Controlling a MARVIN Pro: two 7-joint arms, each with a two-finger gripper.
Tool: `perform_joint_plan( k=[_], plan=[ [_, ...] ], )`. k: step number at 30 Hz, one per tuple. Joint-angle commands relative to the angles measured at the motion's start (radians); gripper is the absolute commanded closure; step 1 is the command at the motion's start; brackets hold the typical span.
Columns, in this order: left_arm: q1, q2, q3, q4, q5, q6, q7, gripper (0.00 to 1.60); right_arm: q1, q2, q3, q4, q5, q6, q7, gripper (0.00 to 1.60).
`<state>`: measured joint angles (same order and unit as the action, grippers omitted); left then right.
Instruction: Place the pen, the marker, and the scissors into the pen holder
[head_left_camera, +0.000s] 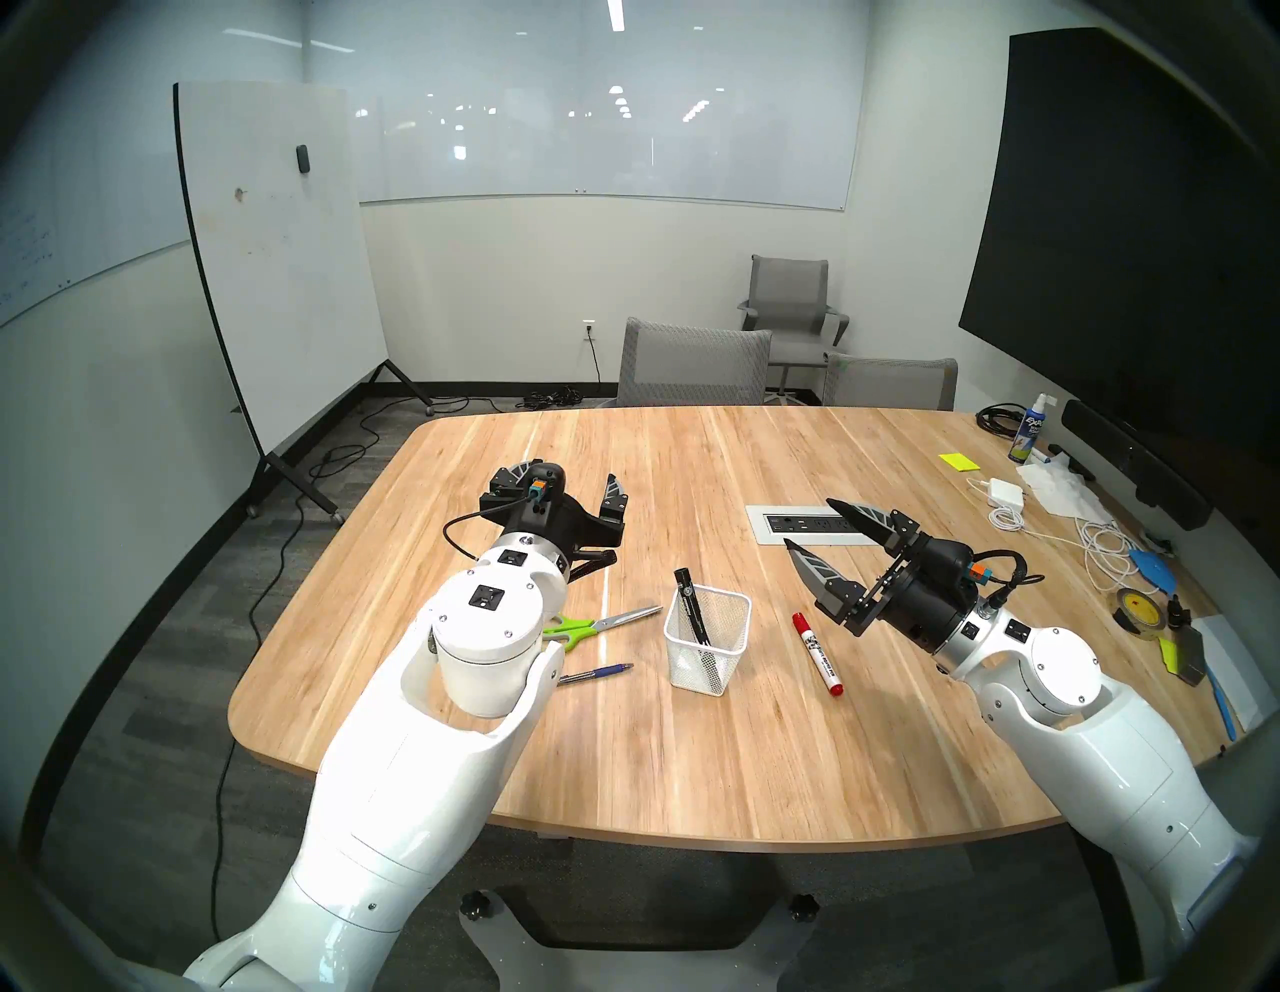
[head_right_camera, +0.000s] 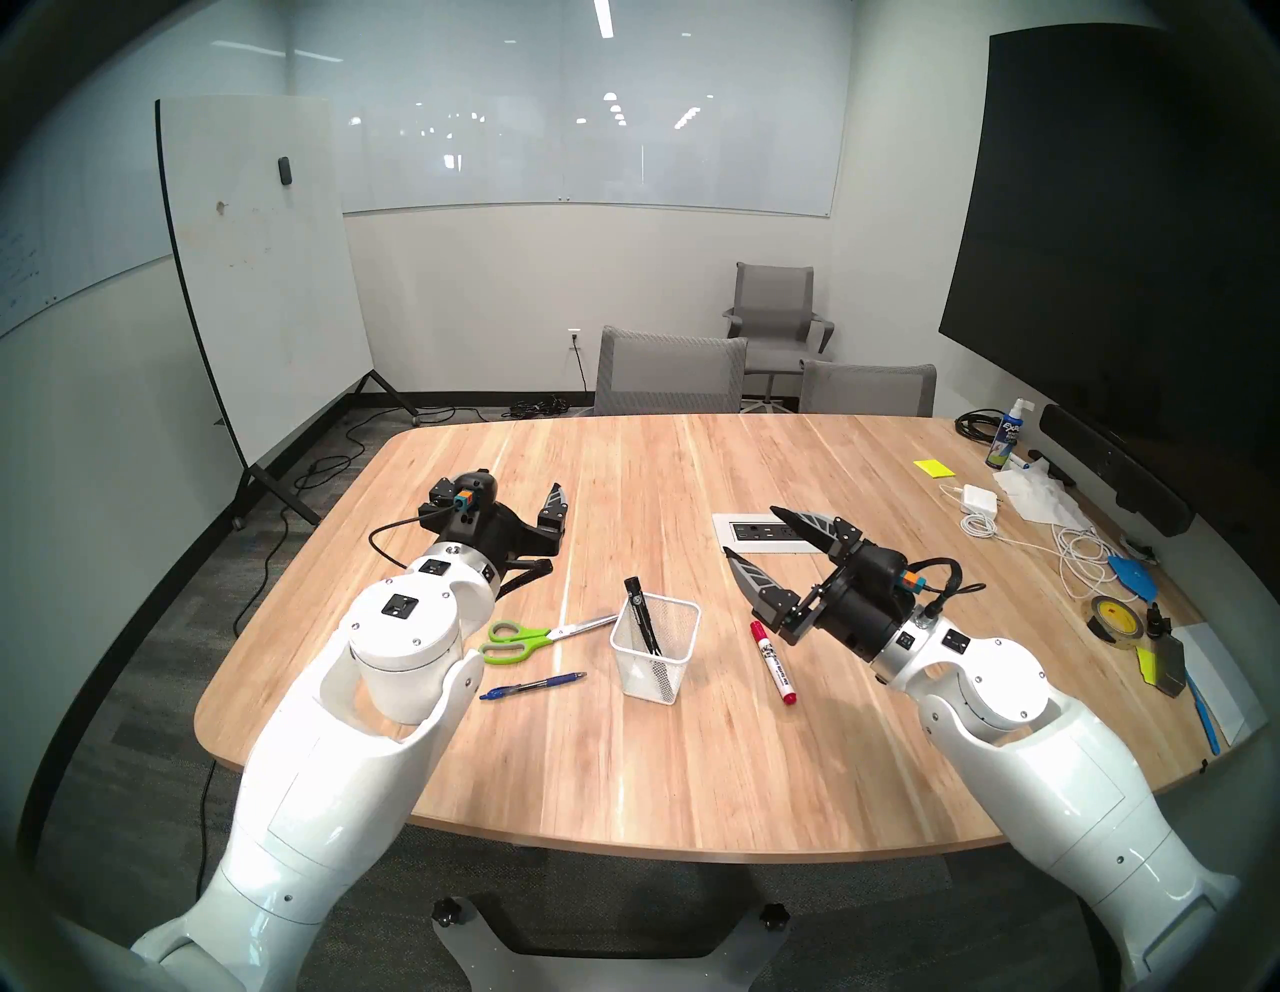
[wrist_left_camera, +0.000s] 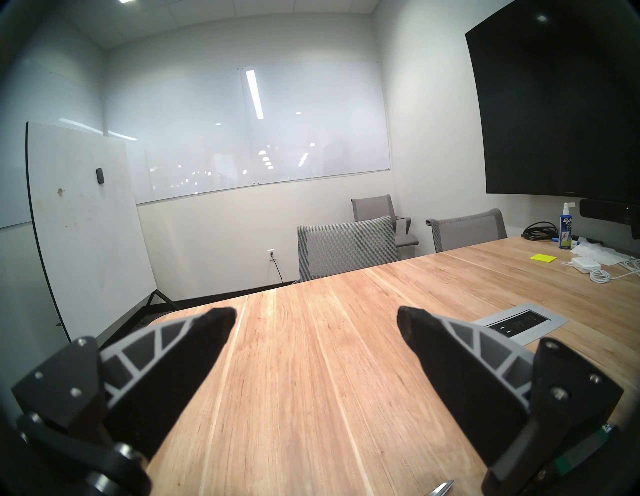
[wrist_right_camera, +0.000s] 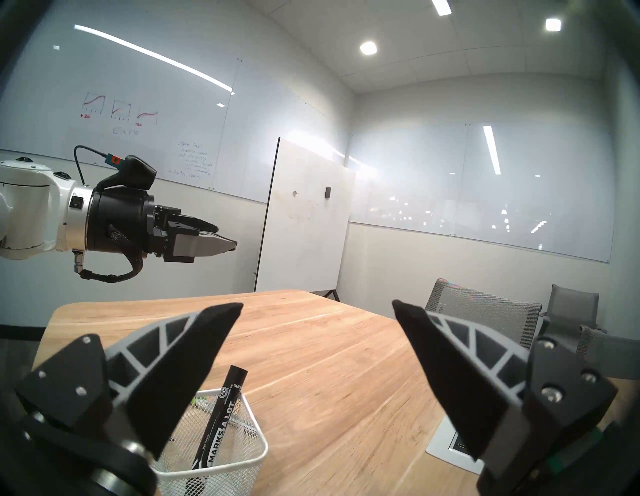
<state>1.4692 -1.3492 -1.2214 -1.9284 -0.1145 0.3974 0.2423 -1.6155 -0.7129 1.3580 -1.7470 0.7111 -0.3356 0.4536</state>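
Observation:
The white mesh pen holder (head_left_camera: 731, 651) stands mid-table with a thick black marker (head_left_camera: 691, 606) leaning inside it. To its right a white marker with red ends (head_left_camera: 817, 654) lies flat. To its left lie the green-handled scissors (head_left_camera: 602, 623), and nearer me the slim blue pen (head_left_camera: 597, 672); my left forearm covers part of both. My left gripper (head_left_camera: 564, 485) hovers open beyond the scissors, whose blade tip (wrist_left_camera: 441, 488) shows in the left wrist view. My right gripper (head_left_camera: 812, 525) hangs open and empty above the table, right of the holder (wrist_right_camera: 264, 446) and just beyond the red-ended marker.
A recessed power outlet panel (head_left_camera: 807, 523) sits just past the right gripper. The table's right edge holds cables, a charger (head_left_camera: 1008, 490), a tape roll (head_left_camera: 1136, 609), a spray bottle (head_left_camera: 1028, 429) and sticky notes (head_left_camera: 959, 462). Grey chairs (head_left_camera: 692, 364) stand at the far side.

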Motion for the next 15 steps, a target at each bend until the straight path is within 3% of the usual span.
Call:
perform_joint_plan(
  k=[1,15],
  plan=[
    [-0.01,-0.003,-0.003,-0.019,0.001,-0.007,0.001,0.0,-0.005,0.009,0.021,-0.024,-0.011,-0.003,-0.026,0.0],
    [-0.01,-0.003,-0.003,-0.019,0.001,-0.007,0.001,0.0,-0.075,0.046,0.048,-0.051,0.003,0.004,-0.039,0.0]
  ],
)
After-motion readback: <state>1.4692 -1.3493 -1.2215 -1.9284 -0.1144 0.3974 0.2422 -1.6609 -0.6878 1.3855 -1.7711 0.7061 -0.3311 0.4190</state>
